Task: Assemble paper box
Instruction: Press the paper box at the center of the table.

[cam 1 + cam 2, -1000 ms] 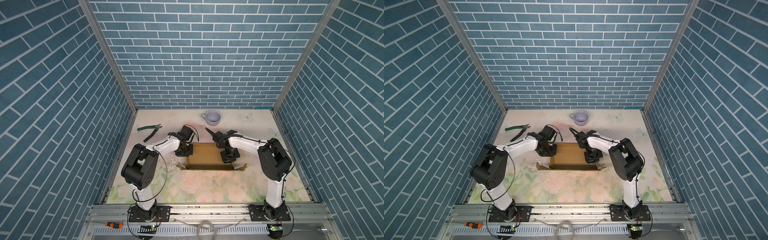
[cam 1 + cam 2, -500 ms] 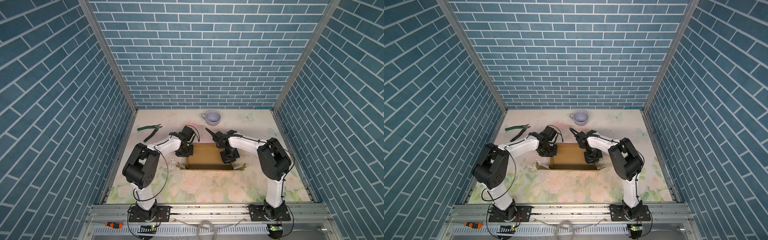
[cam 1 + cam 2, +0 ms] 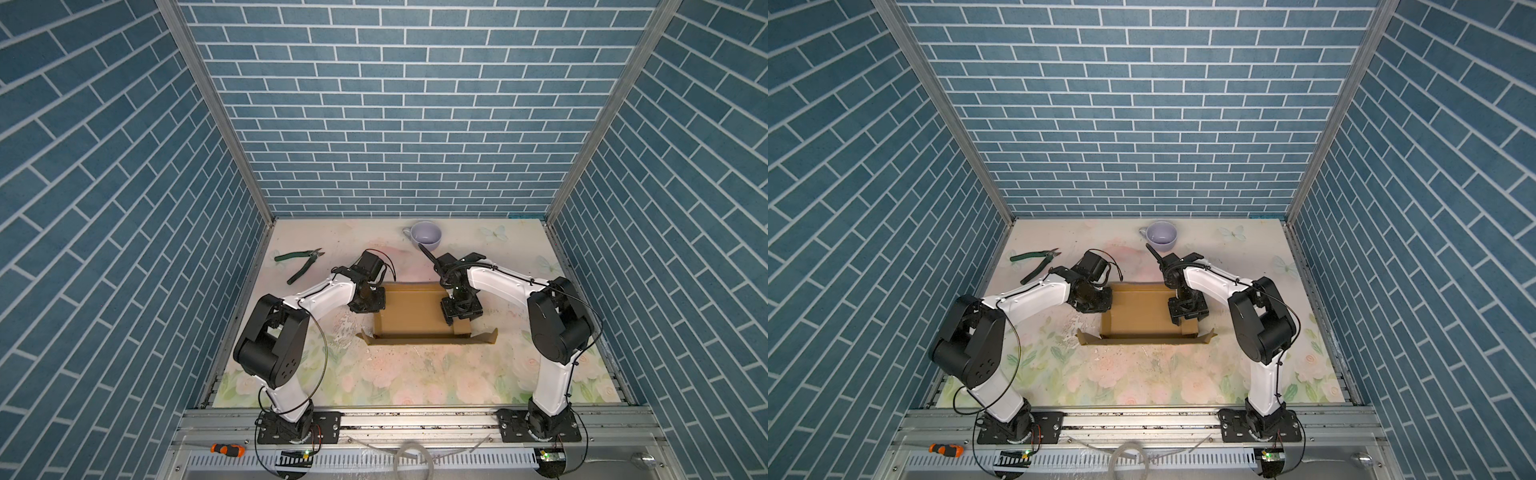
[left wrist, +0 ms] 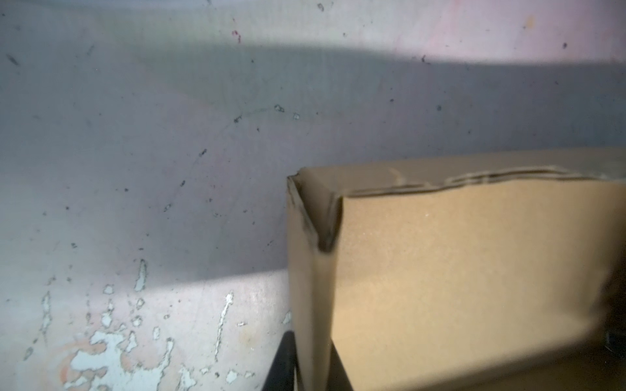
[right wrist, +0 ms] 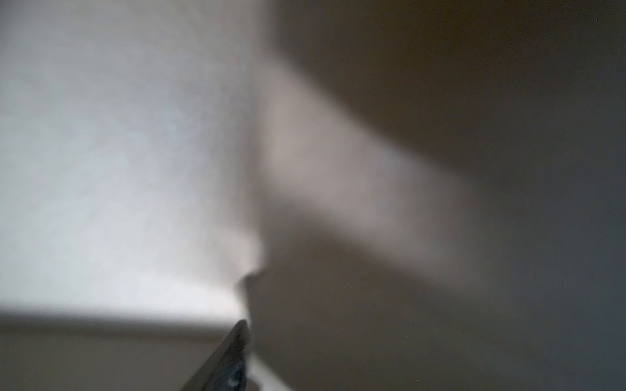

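**Box sits mid-table, long axis crosswise, an arm at each end**

You have the plain brown corrugated cardboard paper box point(image 3: 415, 311) point(image 3: 1142, 311) at about the centre of the floral-printed tabletop point(image 3: 415, 382). Its open side faces up. Its long axis runs parallel to the near edge, so the short ends point toward the tabletop's left and right edges. The far wall and both end walls stand upright. On the near side a long wall stands up, with a small tab sticking out at each of its ends.

Your left gripper point(image 3: 372, 305) point(image 3: 1096, 301) is at the far-left corner of the box. In the left wrist view the box's point(image 4: 457, 270) end wall runs down beside a dark finger point(image 4: 283, 365), but you cannot tell whether the fingers clench that wall or have let go.

Your right gripper point(image 3: 459, 313) point(image 3: 1185, 313) is over the right end of the box, just inside the end wall. The right wrist view is a blur with only one finger point(image 5: 230, 365) showing, so its grip cannot be told either.

A lilac ceramic cup point(image 3: 426, 236) stands near the far edge. Green-handled pliers point(image 3: 303, 266) lie toward the far-left corner, well apart from the box.
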`<move>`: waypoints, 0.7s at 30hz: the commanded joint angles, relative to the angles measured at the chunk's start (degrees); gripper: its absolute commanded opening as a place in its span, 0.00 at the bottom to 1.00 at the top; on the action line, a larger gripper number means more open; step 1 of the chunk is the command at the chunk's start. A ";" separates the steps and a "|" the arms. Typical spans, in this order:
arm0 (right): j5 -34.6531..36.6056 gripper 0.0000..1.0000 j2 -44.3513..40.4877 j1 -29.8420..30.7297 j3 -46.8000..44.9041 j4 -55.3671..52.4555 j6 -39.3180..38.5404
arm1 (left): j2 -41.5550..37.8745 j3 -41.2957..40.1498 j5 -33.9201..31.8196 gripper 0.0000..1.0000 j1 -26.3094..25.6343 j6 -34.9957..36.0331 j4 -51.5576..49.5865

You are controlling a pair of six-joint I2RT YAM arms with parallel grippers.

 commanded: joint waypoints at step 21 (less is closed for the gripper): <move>-6.12 0.82 -9.73 -7.24 6.81 -1.68 -0.61 | -6.78 7.88 3.38 0.58 5.26 8.05 -5.16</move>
